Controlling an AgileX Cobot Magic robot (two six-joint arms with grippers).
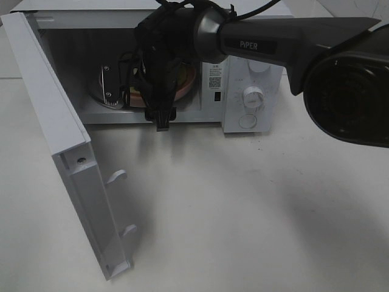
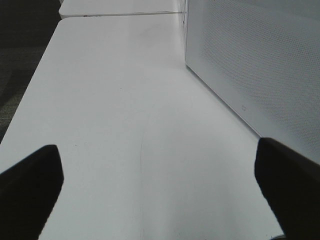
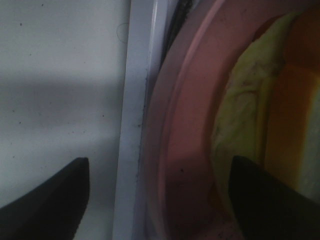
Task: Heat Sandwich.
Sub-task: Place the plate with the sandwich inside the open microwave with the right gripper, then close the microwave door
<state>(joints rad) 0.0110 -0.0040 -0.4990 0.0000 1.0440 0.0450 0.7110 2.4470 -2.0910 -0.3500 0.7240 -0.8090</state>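
With the white-bread sandwich (image 3: 265, 110) on its round pink plate (image 3: 185, 125) inside the white microwave oven (image 1: 252, 79) and the right end effector (image 3: 157, 170) released astride the rim, placing seems done; next comes retreat and shutting the open white door (image 1: 55, 134).

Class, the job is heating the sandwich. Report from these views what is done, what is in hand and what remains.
Done: the microwave door stands open and the pink plate with the sandwich sits inside. In hand: the right pincer is at the plate's rim, jaws apart, gripping nothing. Left: withdraw it, shut the door, turn the dial. The left pincer hangs open over the table.
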